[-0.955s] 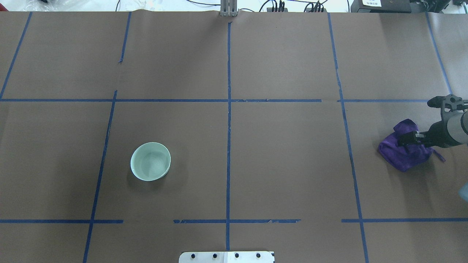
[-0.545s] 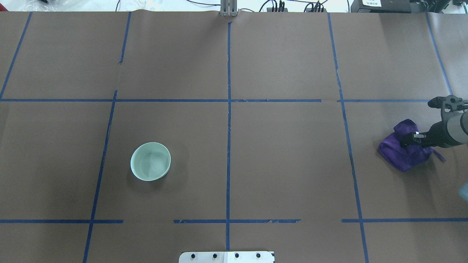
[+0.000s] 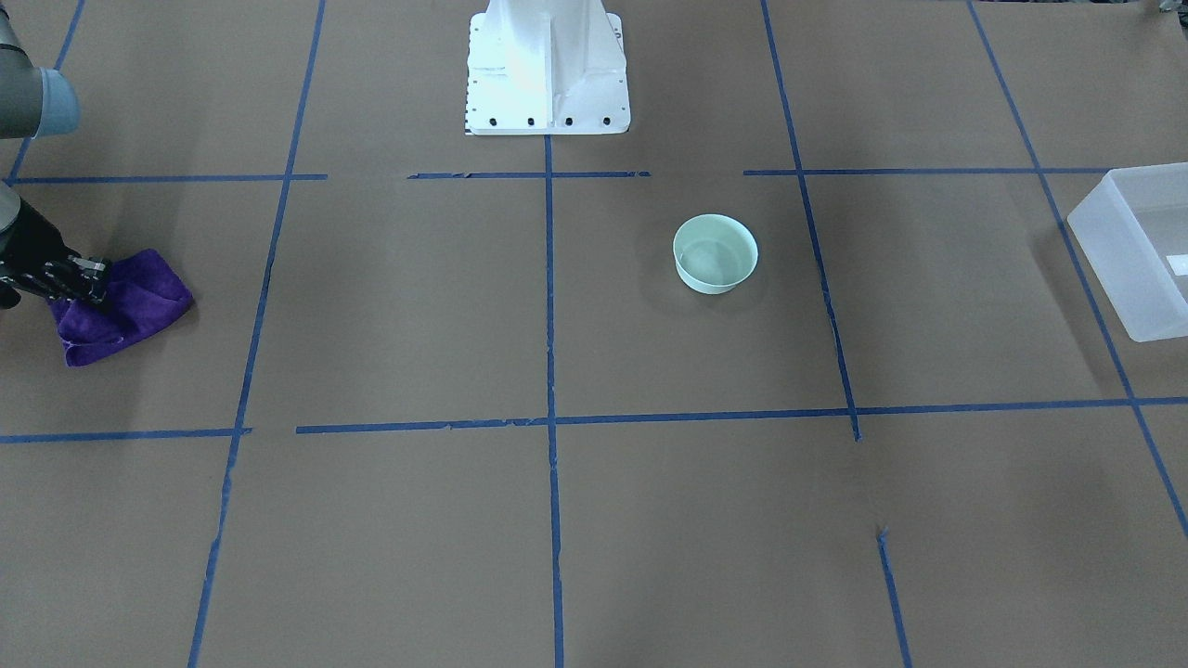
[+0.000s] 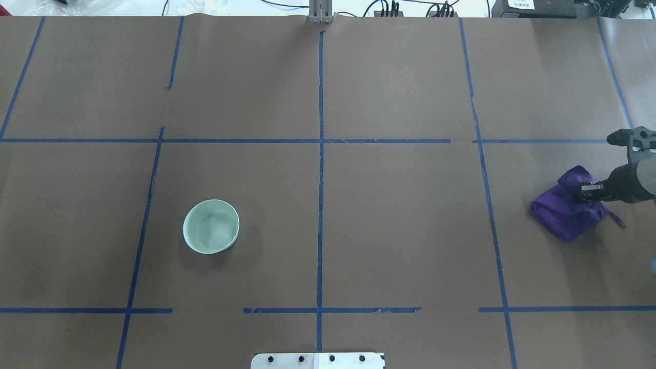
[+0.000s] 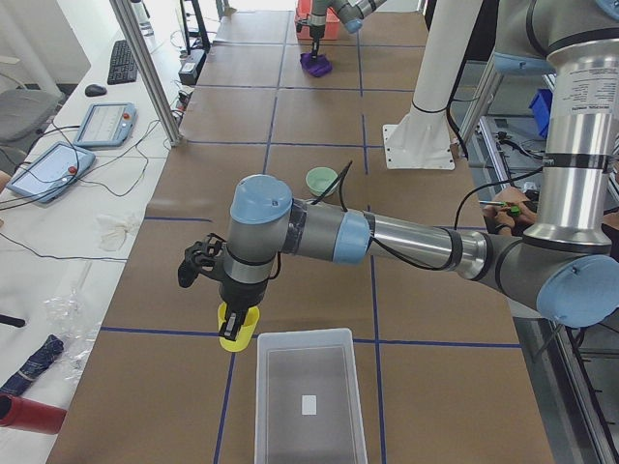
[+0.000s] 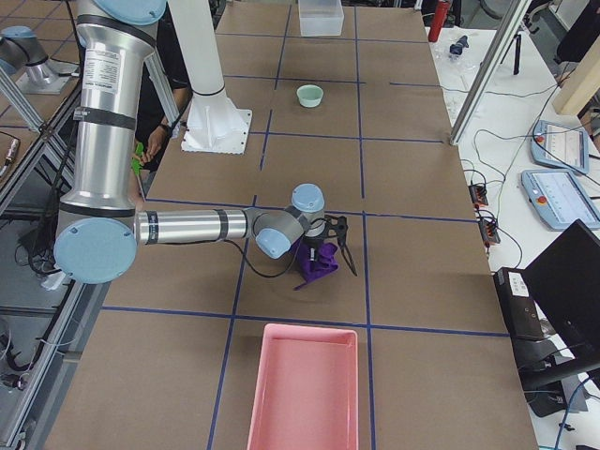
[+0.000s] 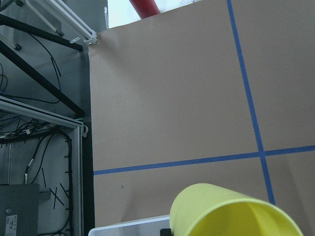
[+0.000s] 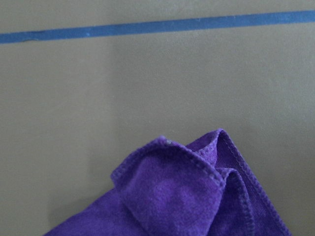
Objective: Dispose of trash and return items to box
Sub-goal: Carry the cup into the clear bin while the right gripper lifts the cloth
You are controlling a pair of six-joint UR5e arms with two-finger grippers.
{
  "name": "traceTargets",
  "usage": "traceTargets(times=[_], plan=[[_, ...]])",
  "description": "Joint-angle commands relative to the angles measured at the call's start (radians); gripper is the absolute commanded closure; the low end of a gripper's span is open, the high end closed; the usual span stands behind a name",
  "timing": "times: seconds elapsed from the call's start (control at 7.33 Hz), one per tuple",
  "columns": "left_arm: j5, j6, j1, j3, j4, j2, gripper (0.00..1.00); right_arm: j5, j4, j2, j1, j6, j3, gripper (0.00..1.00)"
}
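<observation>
The yellow cup (image 5: 238, 327) hangs from my left gripper (image 5: 232, 314), just off the far end of the frosted box (image 5: 309, 396). In the left wrist view the cup (image 7: 236, 211) fills the lower right, raised over the table, with the box rim (image 7: 128, 227) beneath; the fingers are hidden. The box also shows in the front view (image 3: 1128, 250). My right gripper (image 4: 589, 187) is shut on a fold of a purple cloth (image 4: 564, 210) at the table's right edge. The right wrist view shows the cloth (image 8: 187, 196) bunched upward.
A round mint-green bowl (image 4: 211, 226) stands left of centre, also in the front view (image 3: 715, 252). A pink tray (image 6: 302, 389) lies at the table's right end. The white robot base (image 3: 546, 65) is at the robot's edge of the table.
My right gripper closed on the purple cloth. The bowl has not moved.
</observation>
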Motion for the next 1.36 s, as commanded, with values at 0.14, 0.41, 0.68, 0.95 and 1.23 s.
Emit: traceTargets(times=[0.14, 0.41, 0.68, 0.95, 1.23], plan=[[-0.002, -0.002, -0.004, 0.091, -0.092, 0.046, 1.0, 0.124, -0.068, -0.021, 0.152, -0.005, 0.121, 1.0], [-0.019, 0.001, 0.007, 0.09, -0.101, 0.12, 1.0, 0.109, -0.379, -0.017, 0.241, -0.17, 0.313, 1.0], [-0.143, 0.0, 0.086, 0.105, -0.103, 0.174, 1.0, 0.071, -0.69, 0.023, 0.379, -0.483, 0.406, 1.0], [-0.207, 0.0, 0.154, 0.174, -0.168, 0.185, 1.0, 0.068, -0.755, 0.039, 0.497, -0.682, 0.404, 1.0], [-0.249, -0.003, 0.204, 0.29, -0.314, 0.185, 1.0, 0.066, -0.766, 0.037, 0.593, -0.821, 0.406, 1.0]])
